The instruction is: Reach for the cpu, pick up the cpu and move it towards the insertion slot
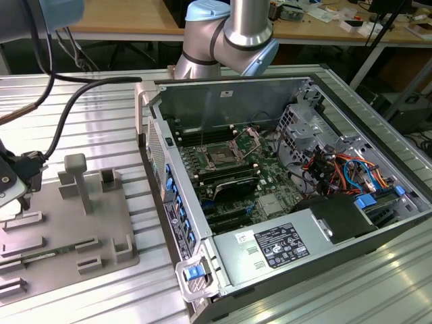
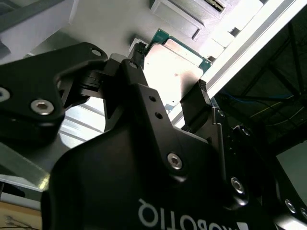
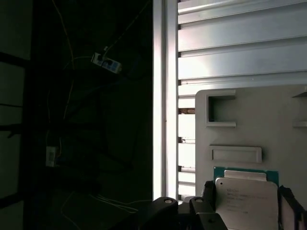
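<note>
The gripper (image 3: 248,190) seems closed on the cpu (image 3: 247,207) at the tray (image 3: 259,120), and so thin an edge pinch could let it tilt or slip when lifted.

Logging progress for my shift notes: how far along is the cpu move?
Done: the reach; the gripper brackets the cpu at the grey tray. In hand: the pickup; whether it is gripped or lifted, I cannot tell. Left: the carry to the insertion slot inside the computer case.
</note>
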You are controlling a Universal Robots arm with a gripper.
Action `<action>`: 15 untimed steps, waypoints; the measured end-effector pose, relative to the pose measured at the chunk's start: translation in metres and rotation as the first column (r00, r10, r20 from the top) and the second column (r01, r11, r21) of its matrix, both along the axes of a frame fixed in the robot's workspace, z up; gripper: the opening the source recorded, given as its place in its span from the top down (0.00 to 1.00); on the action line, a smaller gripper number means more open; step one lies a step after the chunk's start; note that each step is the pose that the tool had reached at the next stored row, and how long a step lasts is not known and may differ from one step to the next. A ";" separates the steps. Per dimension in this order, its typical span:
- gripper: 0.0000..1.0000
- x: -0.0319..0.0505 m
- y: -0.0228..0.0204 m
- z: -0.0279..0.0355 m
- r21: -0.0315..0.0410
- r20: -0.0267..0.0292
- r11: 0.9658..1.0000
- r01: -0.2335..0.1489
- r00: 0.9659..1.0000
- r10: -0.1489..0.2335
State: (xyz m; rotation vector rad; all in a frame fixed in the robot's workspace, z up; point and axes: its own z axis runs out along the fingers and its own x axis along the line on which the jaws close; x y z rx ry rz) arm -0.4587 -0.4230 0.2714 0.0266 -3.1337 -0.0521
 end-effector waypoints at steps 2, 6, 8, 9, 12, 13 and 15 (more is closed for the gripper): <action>0.45 0.0000 0.0000 0.0013 0.000 0.000 1.000 0.000 1.000 0.000; 0.45 0.0000 0.0000 0.0049 0.000 0.000 1.000 0.000 1.000 0.000; 0.45 0.0000 0.0000 0.0063 0.000 0.000 1.000 0.000 1.000 0.000; 0.45 0.0000 0.0000 0.0072 0.000 0.000 1.000 0.000 1.000 0.000; 0.45 0.0000 0.0000 0.0095 0.000 0.000 1.000 0.000 1.000 0.000; 0.45 0.0000 0.0000 0.0101 0.000 0.000 1.000 0.000 1.000 0.000; 0.45 0.0000 0.0000 0.0113 0.000 0.000 1.000 0.000 1.000 0.000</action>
